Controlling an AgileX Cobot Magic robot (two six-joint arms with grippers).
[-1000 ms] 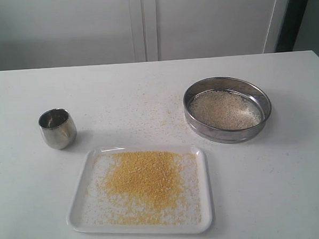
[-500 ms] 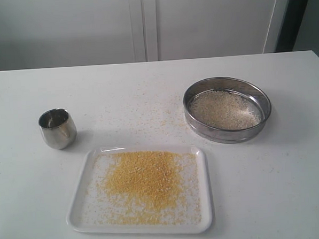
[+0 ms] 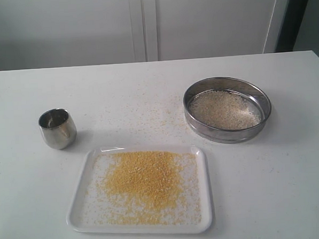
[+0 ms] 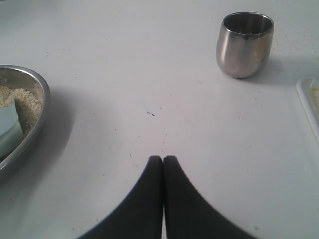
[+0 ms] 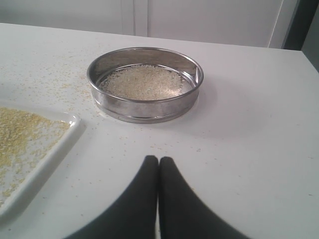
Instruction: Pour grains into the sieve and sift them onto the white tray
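Left tool [image 4: 163,158]: two black fingers pressed together, tips touching, nothing between them; it hangs over bare counter [image 4: 149,74], and whether it touches the surface I cannot tell. In the left wrist view a steel cup [image 4: 244,44] stands upright well beyond the tips, open mouth up, inside not readable; a corner of the white tray [image 4: 306,97] shows at one edge of the picture; at the opposite edge a metal bowl [image 4: 44,99] holds pale grain and a pale blue thing [image 4: 9,129], only partly in view.

Right tool [image 5: 158,158]: black fingers shut tight against each other, holding nothing, over the counter; the sieve [image 5: 144,110] sits on the counter ahead of the tips, apart from them; the tray [image 5: 55,142] is off to one side, near but not touching the sieve.

Exterior view: the white tray [image 3: 206,192] lies flat at front centre of the counter [image 3: 291,187]; yellow grains [image 3: 144,179] heaped loosely in its middle, thinning toward the rim, with some paler bits mixed in at the edges. The sieve [image 3: 224,133] rests upright to the right and behind the tray, clear of it; whitish grains [image 3: 224,109] cover its mesh bottom in a thin layer. The cup [image 3: 58,128] stands to the left, behind the tray's left corner, well apart from the sieve. Stray grains [image 3: 148,117] are scattered over the counter between cup, sieve and tray, thickest near the sieve's left side. White cabinet doors [image 3: 144,24] stand behind the counter.
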